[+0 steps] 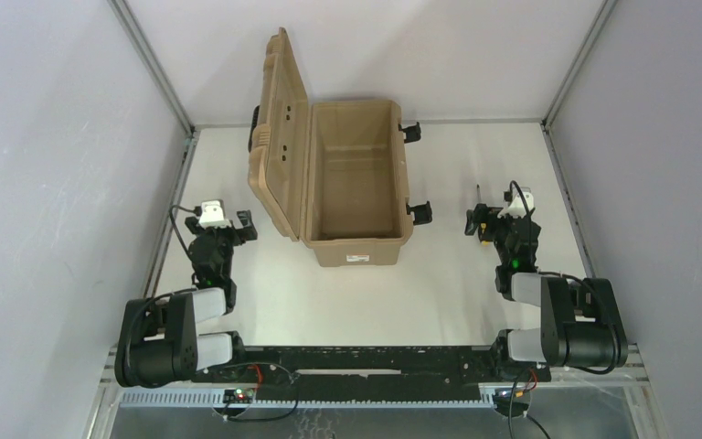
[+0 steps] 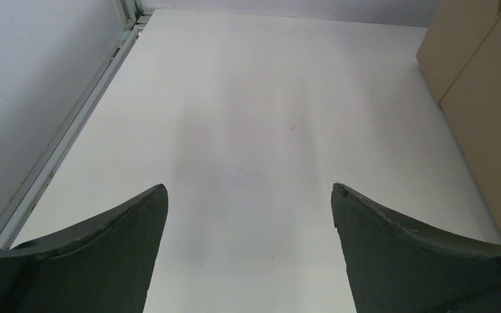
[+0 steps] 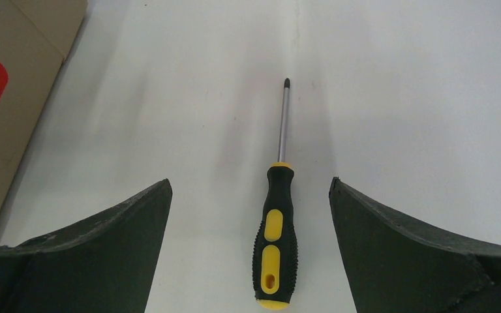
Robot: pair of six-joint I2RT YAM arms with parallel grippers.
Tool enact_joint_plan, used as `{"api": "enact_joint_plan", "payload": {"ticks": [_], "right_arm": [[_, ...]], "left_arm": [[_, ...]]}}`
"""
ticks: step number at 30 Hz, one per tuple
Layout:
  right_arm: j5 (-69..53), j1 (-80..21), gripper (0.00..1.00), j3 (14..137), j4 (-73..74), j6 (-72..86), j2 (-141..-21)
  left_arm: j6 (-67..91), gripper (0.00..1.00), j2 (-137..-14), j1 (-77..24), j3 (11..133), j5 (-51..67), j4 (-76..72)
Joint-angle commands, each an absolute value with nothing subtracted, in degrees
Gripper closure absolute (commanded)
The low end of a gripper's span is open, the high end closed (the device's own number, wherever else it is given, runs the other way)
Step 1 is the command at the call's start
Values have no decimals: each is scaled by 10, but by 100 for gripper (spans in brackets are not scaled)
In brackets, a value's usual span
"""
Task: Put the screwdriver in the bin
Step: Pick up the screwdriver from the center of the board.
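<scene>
The screwdriver point(image 3: 275, 235) lies flat on the worktop point(image 1: 457, 302), at 3 o'clock from the bin point(image 1: 356, 249) in the top view, with its shaft pointing to 12. The right fingers point(image 3: 391, 248) are spread wide with the handle between them, gripping nothing. The left fingers point(image 2: 104, 248) are just as wide and empty, at the bin's 9 o'clock. The bin is open, its lid point(image 1: 279, 137) standing up on the 9 o'clock side. The likely trouble is the rounded handle, which could roll or slip out if the fingers close off-centre or near its butt. Held that far back, the shaft might tilt and catch the latches point(image 1: 418, 212) on the bin's 3 o'clock wall.
</scene>
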State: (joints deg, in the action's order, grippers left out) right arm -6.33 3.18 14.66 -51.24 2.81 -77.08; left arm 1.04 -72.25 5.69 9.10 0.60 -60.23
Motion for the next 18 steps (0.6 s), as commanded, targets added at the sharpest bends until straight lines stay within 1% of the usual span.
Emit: {"api": "enact_joint_plan", "payload": {"ticks": [1,6,14,18], "right_arm": [[-56,28,0,155,-524,22,-769],[-60,19,0,215,-398,7,-746],[-51,13,1,274,-253,-20,-705],[-46,6,3,315,-135,-26,-682]], "left_arm": [[1,0,-719,57,98,8,-623],[1,0,-718,57,99,8,-623],[1,0,-718,57,99,8,-623],[1,0,-718,57,99,8,-623]]}}
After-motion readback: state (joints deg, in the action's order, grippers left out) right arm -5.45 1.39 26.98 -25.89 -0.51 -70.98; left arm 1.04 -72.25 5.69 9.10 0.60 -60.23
